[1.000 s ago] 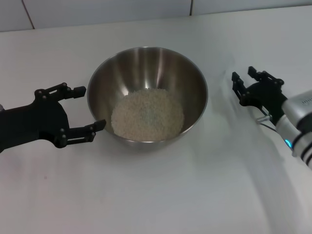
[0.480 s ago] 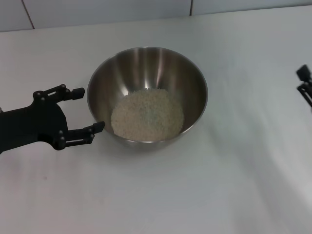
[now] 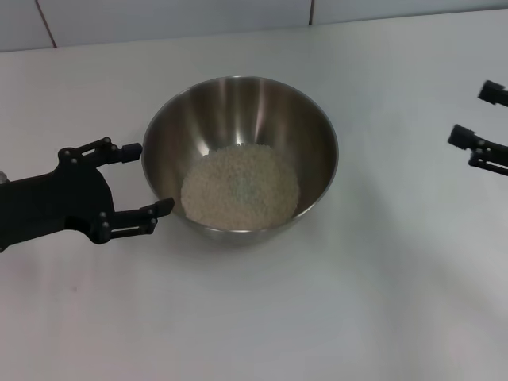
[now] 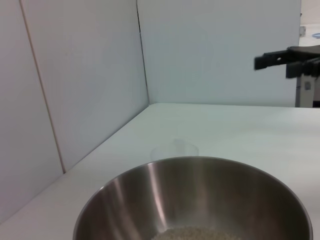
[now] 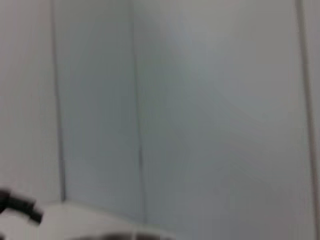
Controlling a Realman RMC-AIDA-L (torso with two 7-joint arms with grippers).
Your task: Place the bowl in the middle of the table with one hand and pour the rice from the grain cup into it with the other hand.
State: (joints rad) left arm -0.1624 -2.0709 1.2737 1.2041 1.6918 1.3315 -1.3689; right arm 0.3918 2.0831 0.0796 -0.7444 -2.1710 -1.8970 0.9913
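Note:
The steel bowl stands on the white table near the middle, with the rice heaped inside. My left gripper is open, its fingers just off the bowl's left wall, holding nothing. My right gripper is open and empty at the far right edge, well away from the bowl. In the left wrist view the bowl fills the bottom, and a faint clear grain cup stands on the table beyond it. The cup does not show in the head view.
Tiled wall panels run along the table's far edge. One finger of the right gripper shows far off in the left wrist view. The right wrist view shows blurred wall panels and a black gripper finger at the bottom left.
My right gripper has drawn back to the right from near the bowl to the edge of view. The left gripper, bowl and rice have stayed where they were.

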